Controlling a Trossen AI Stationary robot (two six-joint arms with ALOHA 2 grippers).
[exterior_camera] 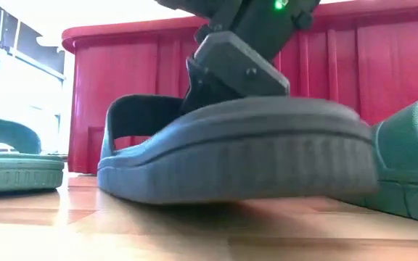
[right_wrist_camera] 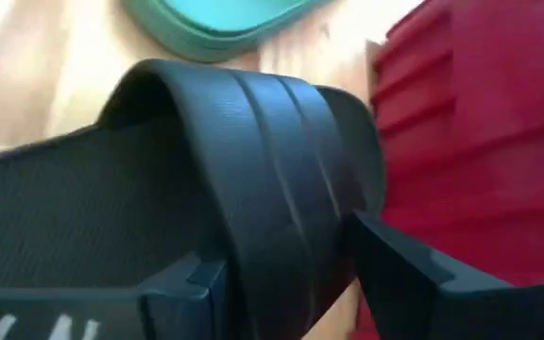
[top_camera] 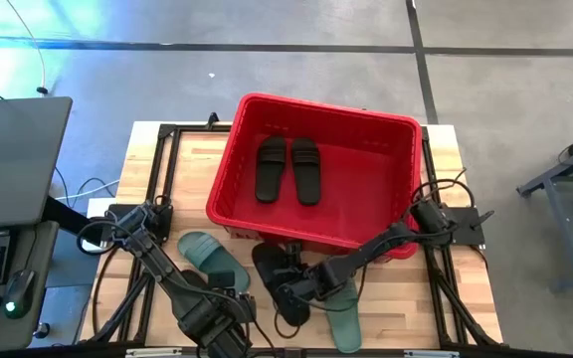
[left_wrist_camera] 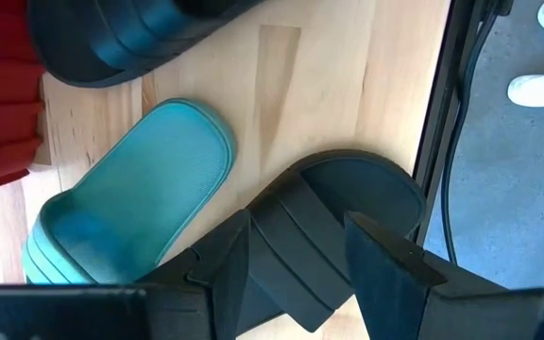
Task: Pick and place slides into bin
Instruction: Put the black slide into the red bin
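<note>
Two black slides (top_camera: 288,168) lie inside the red bin (top_camera: 229,177) at the tabletop's (top_camera: 466,288) far side. Near it, the right pincer (right_wrist_camera: 286,269) straddles a black slide's strap (right_wrist_camera: 281,161), while the left pincer (left_wrist_camera: 296,260) grips another black slide (left_wrist_camera: 348,203) beside a teal slide (left_wrist_camera: 130,212).

- Pale, smooth wooden plank tabletop (top_camera: 471,288), faint satin sheen, grain lines showing.
- Big bright red plastic crate (top_camera: 229,169), glossy, ribbed on the outer walls.
- Black rubbery slip-on sandal (exterior_camera: 238,148), matt, fine vertical ridges along the sole edge.
- Wide black strap (right_wrist_camera: 272,161) of that sandal, matt, long shallow grooves across it.
- Muted teal-green foam-like sandal (left_wrist_camera: 135,203), matt, finely pebbled footbed.
- Dark hard-plastic gripper fingers (left_wrist_camera: 385,260), dull, smooth-faced.
- Black metal frame rails (top_camera: 152,164) along the table edges, matt.
</note>
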